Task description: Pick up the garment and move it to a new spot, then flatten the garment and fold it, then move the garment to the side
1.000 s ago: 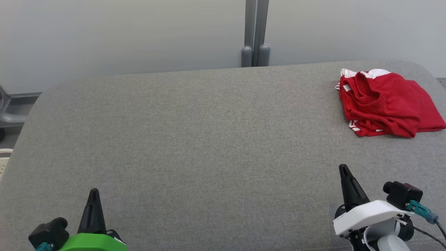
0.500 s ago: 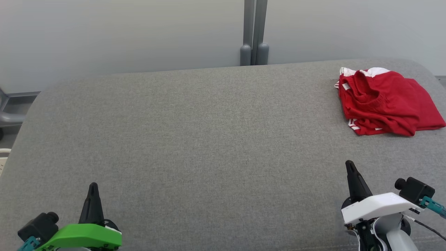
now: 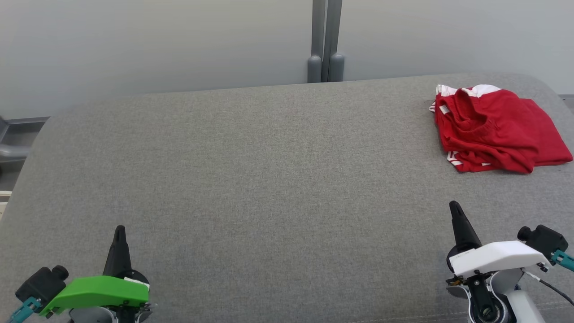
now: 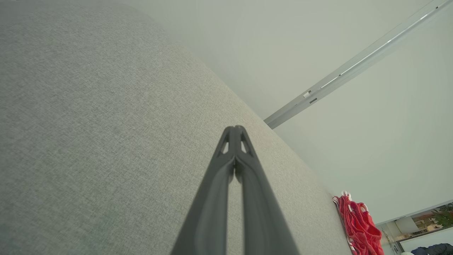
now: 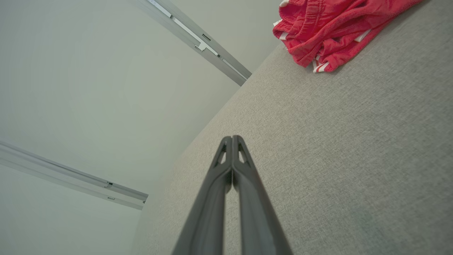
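Judging progress from how things are lying now. Finding the red knit garment with white trim (image 3: 493, 130) resting on the wide grey woven upholstered surface (image 3: 269, 157), well to the right of the pale grey upright post (image 3: 326, 40) and somewhat nearer than it, close to the rounded far corner. Reading it as a loosely layered bundle: fairly straight-edged on the side away from the post, rumpled at the elastic band on the side toward the post, white stripes peeking out underneath.

Leaning toward the folding and the setting-aside being done, given that layered shape and the off-to-the-side placing. Not ruling out an untouched heap awaiting its first pick-up, though; nothing here is settling that. Counting the fold as rough either way, with some neatening possibly remaining.

Seeing the green-shelled left gripper (image 3: 119, 233) clenched, fingers meeting tip to tip and grasping nothing, hovering far nearer than the post and well to its left. Seeing the white-shelled right gripper (image 3: 455, 208) likewise pinched shut and empty, nearer than the post and to its right, well apart from the garment.
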You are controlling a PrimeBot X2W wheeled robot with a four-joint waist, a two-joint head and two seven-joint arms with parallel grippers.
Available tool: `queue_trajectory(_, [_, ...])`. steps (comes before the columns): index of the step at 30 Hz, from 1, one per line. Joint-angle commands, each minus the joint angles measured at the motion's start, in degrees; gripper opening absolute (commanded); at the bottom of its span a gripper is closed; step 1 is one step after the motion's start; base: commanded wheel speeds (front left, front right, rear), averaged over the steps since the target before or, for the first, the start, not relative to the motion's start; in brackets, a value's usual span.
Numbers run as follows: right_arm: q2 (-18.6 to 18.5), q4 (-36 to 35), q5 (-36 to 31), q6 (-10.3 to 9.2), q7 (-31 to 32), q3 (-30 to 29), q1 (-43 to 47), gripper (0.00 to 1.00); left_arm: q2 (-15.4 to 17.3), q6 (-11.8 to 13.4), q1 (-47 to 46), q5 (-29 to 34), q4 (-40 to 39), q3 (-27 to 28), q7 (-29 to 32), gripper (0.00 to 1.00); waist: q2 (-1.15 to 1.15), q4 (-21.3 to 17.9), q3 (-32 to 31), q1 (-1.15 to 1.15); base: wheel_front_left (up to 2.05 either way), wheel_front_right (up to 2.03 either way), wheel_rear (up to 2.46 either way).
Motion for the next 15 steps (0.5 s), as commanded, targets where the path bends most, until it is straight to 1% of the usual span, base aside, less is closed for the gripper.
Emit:
queue_trajectory(1, [-0.28,-0.31,2.19,0.01,0.51,-0.52,-1.5,0.0,0.24,-0.41,-1.91,-2.2,-0.16,0.45,0.55,0.0,0.0,-0.03,0.04,0.0,0.0,0.0,0.0])
queue_trajectory(15, [-0.32,0.37,11.16,0.02,2.81,-1.84,-2.65,0.0,0.12,-0.84,-4.02,-11.53,1.05,0.89,2.95,0.0,0.0,-0.29,0.35,0.0,0.0,0.0,0.0])
